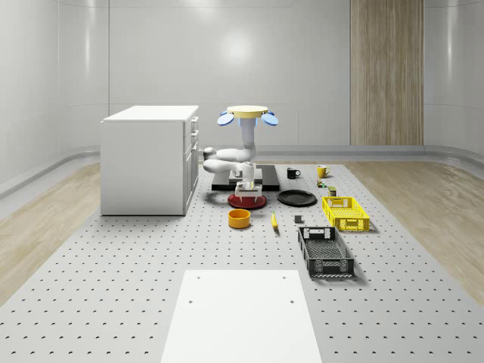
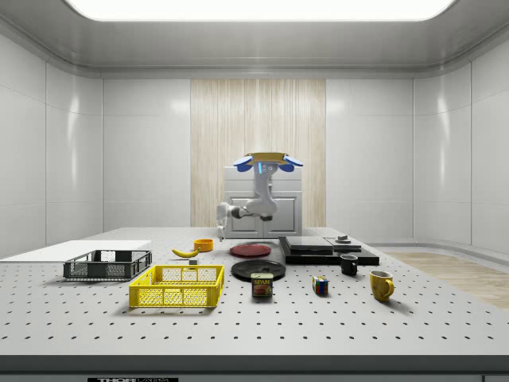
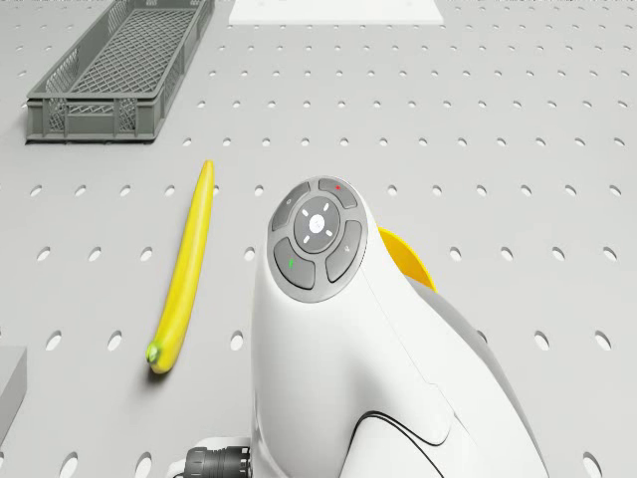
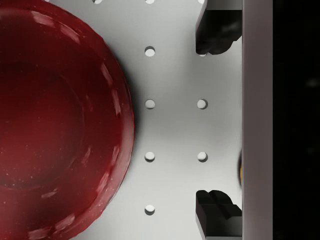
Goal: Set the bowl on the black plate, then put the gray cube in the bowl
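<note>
Red plate (image 4: 55,120) lies beneath the hovering gripper (image 1: 247,113), its fingers (image 4: 216,31) spread wide above the table (image 1: 151,280).

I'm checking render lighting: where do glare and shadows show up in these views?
Whole-scene view: soft glare patch on the back wall. Side view: bright ceiling light panel. Wrist view: streaky highlights on the red plate, dark shadow along its rim. Drone view: faint shadow beside the banana.
</note>
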{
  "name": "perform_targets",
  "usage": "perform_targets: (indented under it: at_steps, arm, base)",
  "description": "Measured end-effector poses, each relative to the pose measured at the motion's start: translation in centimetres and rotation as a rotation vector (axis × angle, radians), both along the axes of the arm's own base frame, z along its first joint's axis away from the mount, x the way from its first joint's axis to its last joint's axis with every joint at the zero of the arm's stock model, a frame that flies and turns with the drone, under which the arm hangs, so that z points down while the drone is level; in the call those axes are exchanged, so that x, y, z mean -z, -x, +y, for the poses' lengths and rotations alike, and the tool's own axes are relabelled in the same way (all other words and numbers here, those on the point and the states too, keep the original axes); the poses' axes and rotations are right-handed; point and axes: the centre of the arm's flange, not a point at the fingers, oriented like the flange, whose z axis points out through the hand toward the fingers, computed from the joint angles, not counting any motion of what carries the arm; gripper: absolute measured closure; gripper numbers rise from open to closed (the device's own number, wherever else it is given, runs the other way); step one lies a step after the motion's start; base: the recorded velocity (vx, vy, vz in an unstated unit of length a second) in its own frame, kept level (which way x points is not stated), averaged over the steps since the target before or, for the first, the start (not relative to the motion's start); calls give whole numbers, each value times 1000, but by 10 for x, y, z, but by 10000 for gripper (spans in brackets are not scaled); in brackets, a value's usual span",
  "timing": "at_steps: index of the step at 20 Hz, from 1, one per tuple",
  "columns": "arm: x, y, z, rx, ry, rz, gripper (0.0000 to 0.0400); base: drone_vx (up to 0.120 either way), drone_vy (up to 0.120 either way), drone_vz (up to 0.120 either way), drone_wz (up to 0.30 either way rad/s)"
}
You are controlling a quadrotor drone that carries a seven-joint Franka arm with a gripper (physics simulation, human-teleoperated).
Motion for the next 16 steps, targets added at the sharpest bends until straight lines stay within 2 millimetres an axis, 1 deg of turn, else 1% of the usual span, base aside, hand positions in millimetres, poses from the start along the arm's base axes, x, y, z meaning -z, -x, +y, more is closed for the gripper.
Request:
perform_targets:
  at_steps: [16]
  arm:
    - [0, 0, 0, 0, 0, 0, 0]
  base:
    - [120, 0, 0, 0]
